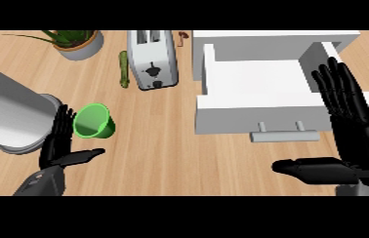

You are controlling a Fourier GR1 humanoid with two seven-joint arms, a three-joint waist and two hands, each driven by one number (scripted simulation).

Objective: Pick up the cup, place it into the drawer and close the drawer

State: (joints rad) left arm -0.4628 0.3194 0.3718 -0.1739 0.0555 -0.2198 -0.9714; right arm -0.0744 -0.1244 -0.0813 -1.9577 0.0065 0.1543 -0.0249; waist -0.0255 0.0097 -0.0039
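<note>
A green cup [94, 121] stands upright on the wooden counter at the left. My left hand [59, 143] is open just left of and below it, fingers straight up, thumb pointing right under the cup; it is not holding it. The white drawer [256, 116] is pulled open at the right, its inside bare, its handle [284, 135] facing me. My right hand [344, 120] is open beside the drawer's right wall, fingers pointing up, thumb stretched left below the handle.
A silver toaster [153, 59] stands at the back centre with a green cucumber [124, 69] to its left. A potted plant [74, 42] sits at the back left. A grey metal container [22, 116] fills the left edge. The white cabinet [274, 41] rises behind the drawer.
</note>
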